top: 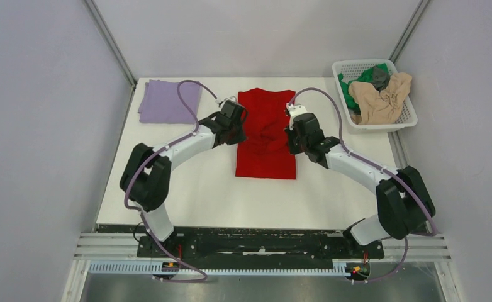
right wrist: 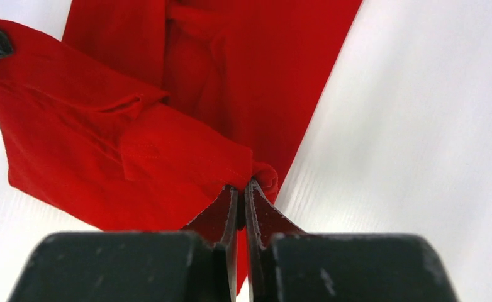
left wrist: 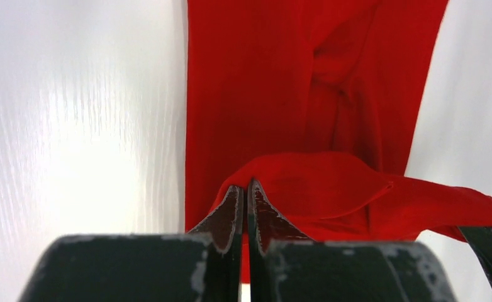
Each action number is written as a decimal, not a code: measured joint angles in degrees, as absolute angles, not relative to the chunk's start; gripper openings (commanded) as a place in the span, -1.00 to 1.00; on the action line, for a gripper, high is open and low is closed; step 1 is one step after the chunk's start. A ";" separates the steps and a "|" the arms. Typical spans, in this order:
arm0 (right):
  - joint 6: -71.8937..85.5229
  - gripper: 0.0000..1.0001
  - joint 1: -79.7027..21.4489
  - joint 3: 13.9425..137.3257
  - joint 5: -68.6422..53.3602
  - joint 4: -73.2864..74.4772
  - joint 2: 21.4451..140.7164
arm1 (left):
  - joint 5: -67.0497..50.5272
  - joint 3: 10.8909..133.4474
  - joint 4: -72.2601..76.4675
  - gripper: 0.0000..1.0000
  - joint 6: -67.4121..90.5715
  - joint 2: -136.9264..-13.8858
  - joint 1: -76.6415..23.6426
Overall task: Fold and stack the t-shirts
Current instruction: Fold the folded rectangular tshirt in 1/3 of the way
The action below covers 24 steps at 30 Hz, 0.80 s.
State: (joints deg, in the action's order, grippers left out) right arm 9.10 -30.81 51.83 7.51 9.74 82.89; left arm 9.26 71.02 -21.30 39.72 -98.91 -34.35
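Observation:
A bright red t-shirt (top: 265,148) lies as a long strip in the middle of the white table (top: 193,189). My left gripper (top: 238,130) is shut on a corner of its left edge (left wrist: 294,182) and holds that cloth lifted. My right gripper (top: 292,136) is shut on the opposite corner (right wrist: 187,151), which is also raised. The lifted cloth sags between both grippers over the flat part (left wrist: 256,82) (right wrist: 243,69). A pale lavender t-shirt (top: 168,100) lies folded flat at the back left. Beige (top: 382,100), green (top: 344,85) and dark grey (top: 378,77) t-shirts lie crumpled in the basket.
A white mesh basket (top: 402,123) stands at the back right corner of the table. Grey walls enclose the table on the left, back and right. The arm bases and a black rail (top: 256,242) run along the near edge.

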 measured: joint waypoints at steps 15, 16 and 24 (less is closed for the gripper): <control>12.84 0.36 -22.35 64.99 2.04 5.85 102.35 | 6.76 89.27 -26.85 0.98 36.42 -116.36 -28.91; 13.58 0.49 -21.50 66.41 1.39 5.67 103.50 | 6.57 91.31 -27.57 0.99 35.88 -117.45 -28.14; 15.09 0.96 -16.34 67.09 -4.95 3.51 102.61 | 5.72 93.14 -28.56 0.99 35.31 -114.65 -22.96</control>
